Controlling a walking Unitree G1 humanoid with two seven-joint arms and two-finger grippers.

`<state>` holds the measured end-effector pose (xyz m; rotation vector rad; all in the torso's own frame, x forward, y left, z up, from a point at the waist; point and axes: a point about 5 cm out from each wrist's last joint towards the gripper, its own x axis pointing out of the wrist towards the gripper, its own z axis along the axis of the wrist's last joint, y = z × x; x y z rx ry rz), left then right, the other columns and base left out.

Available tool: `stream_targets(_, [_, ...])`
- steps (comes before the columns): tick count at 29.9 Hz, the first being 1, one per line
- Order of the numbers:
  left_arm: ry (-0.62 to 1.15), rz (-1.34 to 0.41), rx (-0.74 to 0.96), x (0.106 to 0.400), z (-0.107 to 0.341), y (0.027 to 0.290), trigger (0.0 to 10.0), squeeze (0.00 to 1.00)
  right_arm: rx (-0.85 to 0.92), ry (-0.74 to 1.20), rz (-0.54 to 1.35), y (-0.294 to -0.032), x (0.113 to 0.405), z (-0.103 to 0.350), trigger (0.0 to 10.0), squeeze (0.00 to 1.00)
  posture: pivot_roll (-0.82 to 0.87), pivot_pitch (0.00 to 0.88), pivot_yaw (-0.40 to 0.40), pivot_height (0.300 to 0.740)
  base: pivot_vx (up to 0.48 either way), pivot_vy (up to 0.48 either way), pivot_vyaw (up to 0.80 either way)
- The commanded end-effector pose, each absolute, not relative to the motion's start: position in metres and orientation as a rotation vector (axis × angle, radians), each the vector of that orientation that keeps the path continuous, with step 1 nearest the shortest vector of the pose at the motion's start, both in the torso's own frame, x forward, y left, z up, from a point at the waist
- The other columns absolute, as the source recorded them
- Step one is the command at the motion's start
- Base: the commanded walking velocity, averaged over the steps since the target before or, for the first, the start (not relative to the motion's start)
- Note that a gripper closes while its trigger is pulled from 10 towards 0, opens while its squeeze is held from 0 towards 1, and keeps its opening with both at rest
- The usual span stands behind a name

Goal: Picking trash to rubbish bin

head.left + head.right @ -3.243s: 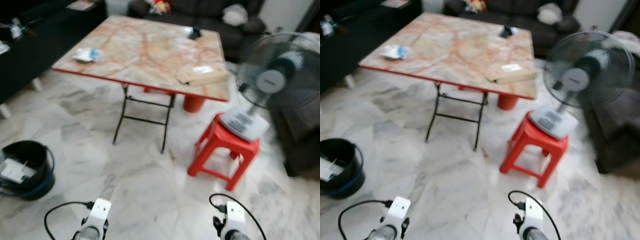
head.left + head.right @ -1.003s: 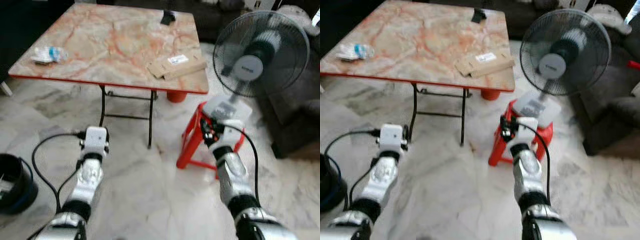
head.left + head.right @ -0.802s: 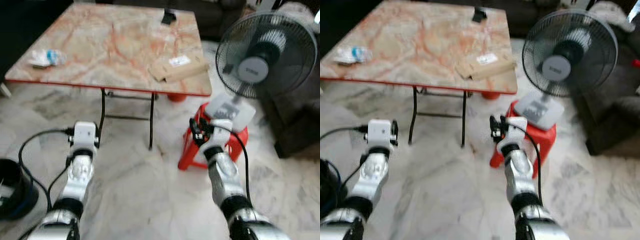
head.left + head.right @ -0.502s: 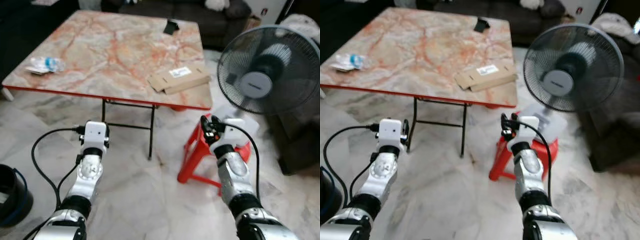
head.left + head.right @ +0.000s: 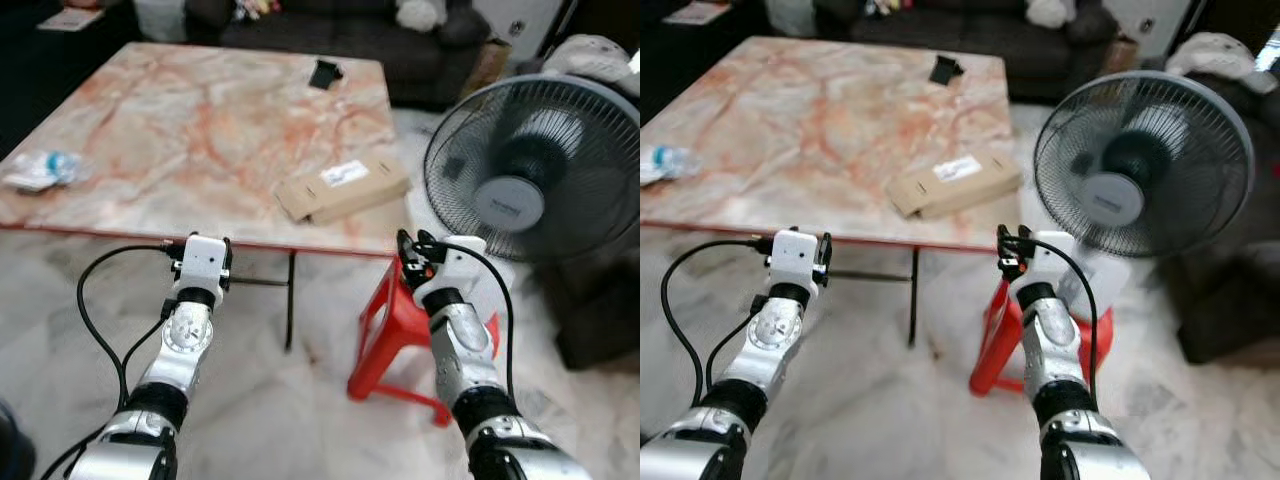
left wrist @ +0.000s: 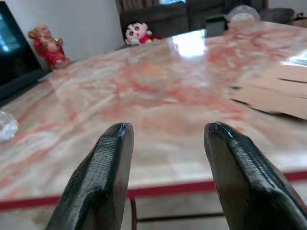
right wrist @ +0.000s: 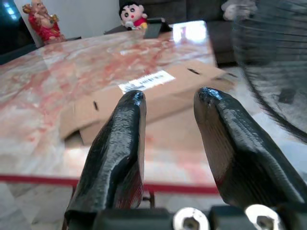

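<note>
1. While both arms are raised at the near edge of the marble table [image 5: 200, 120], the flattened cardboard box [image 5: 343, 188] lies on its near right corner, long axis running left-near to right-far.
2. Right gripper [image 7: 168, 112] is nearer: box straight ahead, just past the table edge. Fingers parted, empty.
3. Left gripper [image 6: 165, 136] is also spread and empty; the crumpled plastic wrapper [image 5: 38, 168] sits far off to its left.

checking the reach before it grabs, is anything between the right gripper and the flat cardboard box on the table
Nothing visible. The right gripper is open, aimed at the cardboard box, with bare table top between them.
</note>
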<state>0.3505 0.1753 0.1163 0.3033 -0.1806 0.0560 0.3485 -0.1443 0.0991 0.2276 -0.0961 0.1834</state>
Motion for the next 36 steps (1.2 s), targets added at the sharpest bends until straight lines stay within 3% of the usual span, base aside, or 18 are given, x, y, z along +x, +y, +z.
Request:
stream_targets(1, [-0.174,0.068,0.328,0.35,0.117,0.184,10.0,0.0,0.236,-0.104,0.208,-0.135,0.35,0.103,10.0,0.0,0.07,0.083,-0.075,0.74,0.431,0.0,0.0])
stream_targets(23, [-0.197,0.034,0.309,0.352,0.124,0.177,10.0,0.0,0.243,-0.106,0.247,-0.126,0.351,0.106,10.0,0.0,0.07,0.114,-0.082,0.74,0.41,0.0,0.0])
stream_targets(36, [-0.211,-0.169,0.302,0.359,0.136,0.151,10.0,0.0,0.243,-0.101,0.26,-0.124,0.35,0.105,10.0,0.0,0.07,0.118,-0.084,0.74,0.0,0.0,0.0])
